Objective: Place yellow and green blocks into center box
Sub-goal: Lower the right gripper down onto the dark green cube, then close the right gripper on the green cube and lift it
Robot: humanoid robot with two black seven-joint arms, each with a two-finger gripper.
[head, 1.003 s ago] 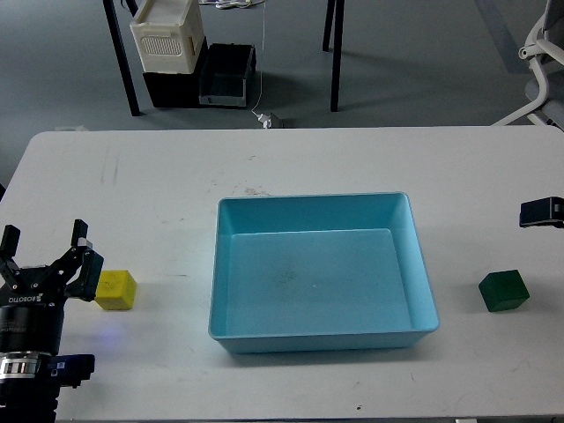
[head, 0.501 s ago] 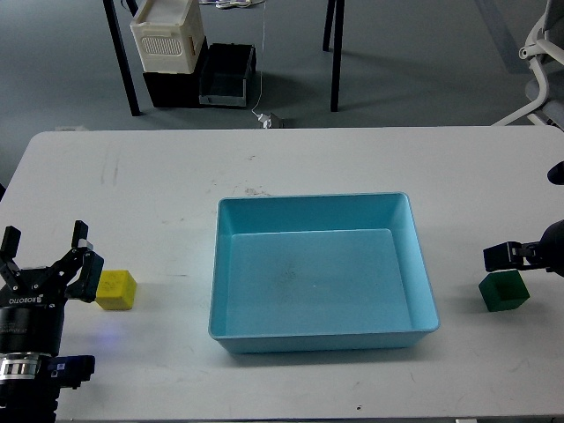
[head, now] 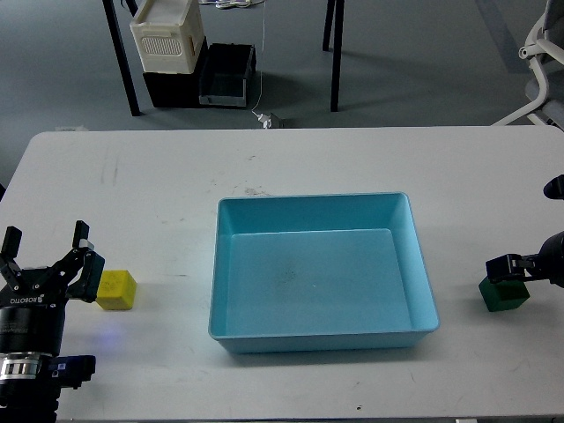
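Observation:
A yellow block (head: 116,289) lies on the white table at the left, apart from the light blue box (head: 312,202) in the center, which holds nothing. My left gripper (head: 46,254) is open, just left of the yellow block and not holding it. A dark green block (head: 505,295) lies right of the box. My right gripper (head: 511,268) comes in from the right edge. Its dark tip sits over the green block's top edge. Its two fingers cannot be told apart.
The white table (head: 159,194) spans the view. Behind it on the floor stand a white crate (head: 167,35) on black bins (head: 225,75), and dark table legs. An office chair (head: 542,53) is at the far right.
My right gripper has come in from the right edge and moved down onto the top of the green block. The left gripper and both blocks have not moved.

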